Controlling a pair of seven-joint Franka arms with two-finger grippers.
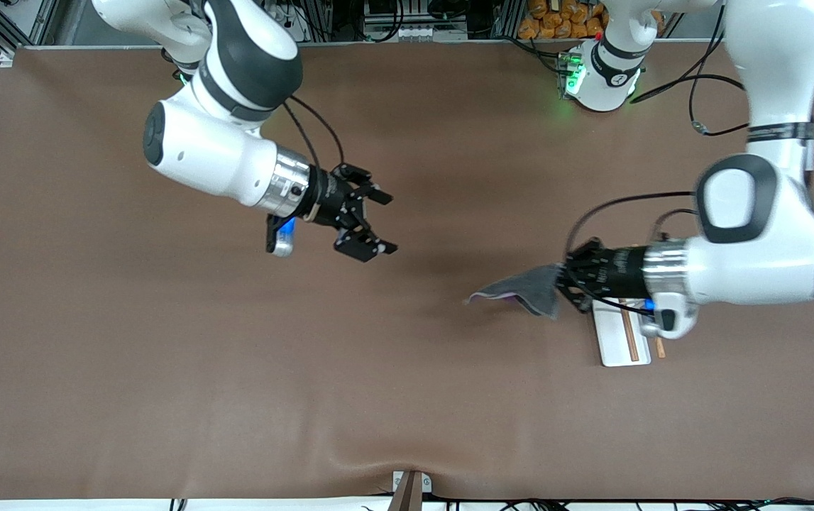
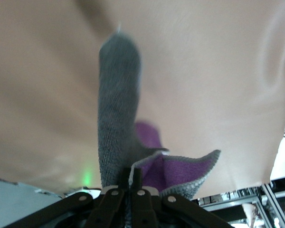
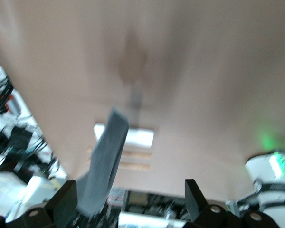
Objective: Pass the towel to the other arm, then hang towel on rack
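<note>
The towel (image 1: 520, 292) is held aloft, pinched at one end by the closed fingers of the left gripper (image 1: 564, 284), over the counter (image 1: 165, 397) beside the rack (image 1: 623, 333), toward the left arm's edge. The right gripper (image 1: 378, 223) is held over mid-counter, fingers spread. The cloth is judged light and limp; its drooping free corner should be grasped.

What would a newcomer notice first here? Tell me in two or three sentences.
First, the towel, grey outside and purple inside, held out in the air by the left gripper toward the table's middle. Facing it, the right gripper hangs over the table with its jaws spread wide. The rack lies under the left arm's wrist, partly hidden.
</note>
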